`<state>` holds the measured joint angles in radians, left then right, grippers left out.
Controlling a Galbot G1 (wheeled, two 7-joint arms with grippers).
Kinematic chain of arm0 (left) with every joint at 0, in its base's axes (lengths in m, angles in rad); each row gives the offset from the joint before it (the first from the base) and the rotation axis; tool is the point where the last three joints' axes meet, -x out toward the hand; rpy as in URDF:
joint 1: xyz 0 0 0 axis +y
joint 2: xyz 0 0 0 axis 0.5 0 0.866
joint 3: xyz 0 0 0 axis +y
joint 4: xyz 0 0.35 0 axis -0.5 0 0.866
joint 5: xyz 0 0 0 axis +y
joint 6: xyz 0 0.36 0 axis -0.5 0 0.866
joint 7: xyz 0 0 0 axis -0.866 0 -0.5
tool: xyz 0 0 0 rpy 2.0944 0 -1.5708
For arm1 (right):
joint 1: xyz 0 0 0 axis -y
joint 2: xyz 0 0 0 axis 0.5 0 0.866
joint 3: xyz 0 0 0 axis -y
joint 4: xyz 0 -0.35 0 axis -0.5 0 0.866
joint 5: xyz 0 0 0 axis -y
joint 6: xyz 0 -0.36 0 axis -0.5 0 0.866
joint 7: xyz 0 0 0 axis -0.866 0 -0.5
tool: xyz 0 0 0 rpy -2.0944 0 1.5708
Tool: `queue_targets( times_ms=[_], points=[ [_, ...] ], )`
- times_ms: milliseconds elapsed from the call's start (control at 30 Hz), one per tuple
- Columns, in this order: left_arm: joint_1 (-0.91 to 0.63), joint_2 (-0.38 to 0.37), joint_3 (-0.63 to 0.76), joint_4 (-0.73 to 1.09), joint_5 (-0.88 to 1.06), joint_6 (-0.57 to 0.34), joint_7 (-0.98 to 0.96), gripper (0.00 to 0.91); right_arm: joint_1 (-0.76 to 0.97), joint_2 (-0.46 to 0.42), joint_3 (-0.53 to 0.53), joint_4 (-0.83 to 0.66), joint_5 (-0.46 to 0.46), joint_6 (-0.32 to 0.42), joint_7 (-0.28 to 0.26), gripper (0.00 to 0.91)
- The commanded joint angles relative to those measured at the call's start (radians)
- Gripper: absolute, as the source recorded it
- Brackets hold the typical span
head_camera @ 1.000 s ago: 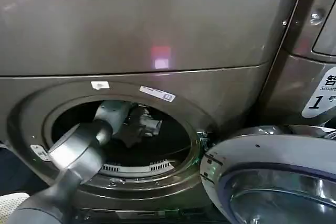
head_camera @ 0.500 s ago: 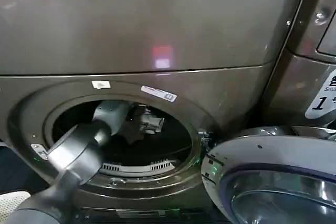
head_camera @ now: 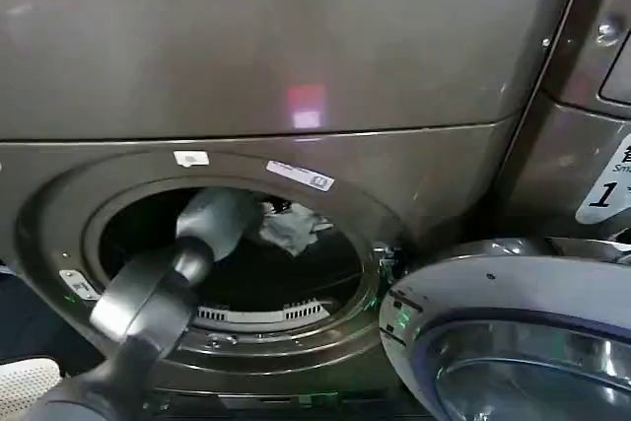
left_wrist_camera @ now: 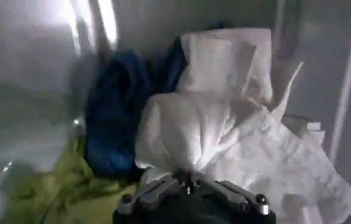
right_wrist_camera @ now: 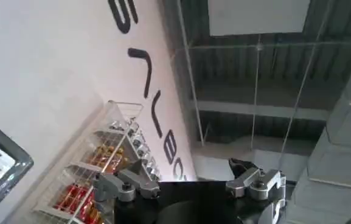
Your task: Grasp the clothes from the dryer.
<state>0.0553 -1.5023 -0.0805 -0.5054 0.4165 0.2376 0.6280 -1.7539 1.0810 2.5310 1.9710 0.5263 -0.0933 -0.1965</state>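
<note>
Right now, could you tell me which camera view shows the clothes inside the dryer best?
The left wrist view: the clothes lie close up, with pale, navy and yellow-green garments distinguishable, the pale one bunched at the left gripper. The head view shows just a pale scrap beyond the left arm; the right wrist view faces away.

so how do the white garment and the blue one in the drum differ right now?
The white garment is pale, bulky and bunched against the left gripper, nearest the wrist camera. The blue garment is dark, narrower, lies farther back beside it, away from the gripper. Both are crumpled inside the dryer drum.
</note>
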Motion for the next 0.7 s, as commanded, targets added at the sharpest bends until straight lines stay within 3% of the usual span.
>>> queue_targets(
  times_ms=[33,333,700],
  points=[
    [0.335,-0.001,-0.248,-0.393,-0.316,-0.136,-0.394,0.0,0.003,-0.003,-0.005,0.002,0.0,0.001,0.001,0.907],
    [0.519,-0.046,-0.333,-0.655,-0.458,-0.276,-0.605,0.0,0.001,0.002,-0.011,0.0,0.002,0.001,0.015,0.907],
    [0.671,-0.089,-0.388,-0.794,-0.381,-0.427,-0.677,0.0,-0.007,-0.001,-0.011,0.0,-0.007,0.016,0.034,0.907]
  ],
)
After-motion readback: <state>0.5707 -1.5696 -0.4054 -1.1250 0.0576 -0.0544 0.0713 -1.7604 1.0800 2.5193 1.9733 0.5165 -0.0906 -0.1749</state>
